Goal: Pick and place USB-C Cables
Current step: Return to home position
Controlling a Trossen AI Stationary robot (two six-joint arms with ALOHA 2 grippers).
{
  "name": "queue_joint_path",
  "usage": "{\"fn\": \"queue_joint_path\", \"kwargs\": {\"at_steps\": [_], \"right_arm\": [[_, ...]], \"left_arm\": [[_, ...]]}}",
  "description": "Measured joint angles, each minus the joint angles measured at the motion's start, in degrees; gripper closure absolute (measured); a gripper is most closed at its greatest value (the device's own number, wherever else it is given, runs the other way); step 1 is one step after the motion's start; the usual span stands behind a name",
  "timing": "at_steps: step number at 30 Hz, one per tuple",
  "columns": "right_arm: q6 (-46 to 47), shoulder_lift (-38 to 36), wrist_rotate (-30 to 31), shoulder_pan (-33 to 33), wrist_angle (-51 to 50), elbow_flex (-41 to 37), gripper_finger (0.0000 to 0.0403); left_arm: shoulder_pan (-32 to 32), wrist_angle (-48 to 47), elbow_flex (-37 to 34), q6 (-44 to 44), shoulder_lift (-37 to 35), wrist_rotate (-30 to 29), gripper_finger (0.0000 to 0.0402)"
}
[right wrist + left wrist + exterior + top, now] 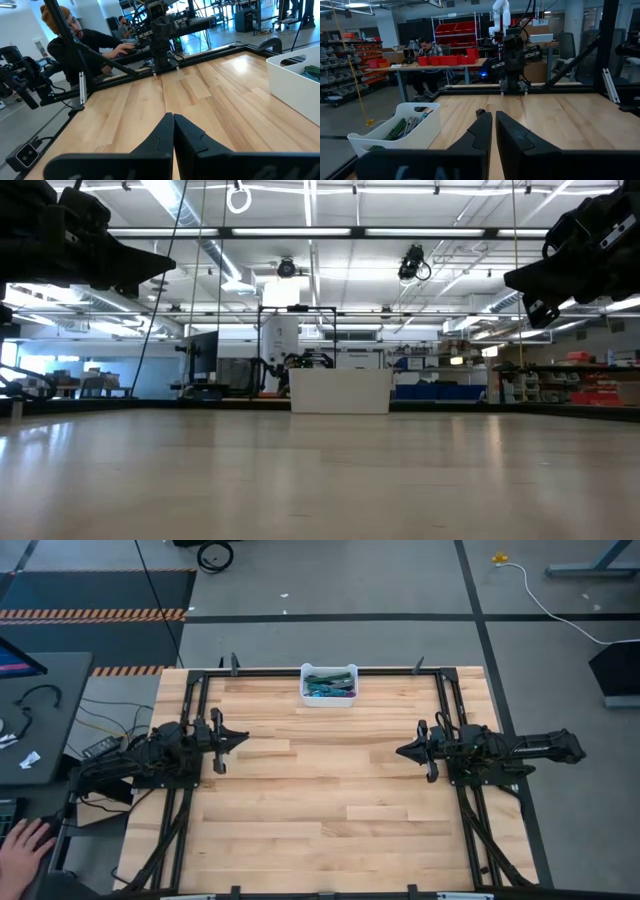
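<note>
A white bin [328,686] sits at the table's far edge, centre, with several teal, green and grey USB-C cables [330,683] lying inside it. The left wrist view shows the bin [400,131] with cables [405,126] inside; the right wrist view shows the bin's corner [295,80]. My left gripper [243,738] hovers above the table's left side, shut, pointing right. My right gripper [400,751] hovers above the right side, shut, pointing left. Both are well clear of the bin. In the low view the bin [340,391] stands far off, with both arms raised.
Black frame rails [200,700] run along the table's left, right and far edges. A person's hand [25,845] rests at a desk left of the table. A person [85,42] sits beyond the left edge. The wood surface between the arms lies bare.
</note>
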Motion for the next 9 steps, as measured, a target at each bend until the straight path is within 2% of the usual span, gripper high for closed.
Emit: {"fn": "queue_joint_path", "kwargs": {"at_steps": [9], "right_arm": [[0.0,0.0,0.0,0.0,0.0,0.0,0.0394]], "left_arm": [[0.0,0.0,0.0,0.0,0.0,0.0,0.0376]]}}
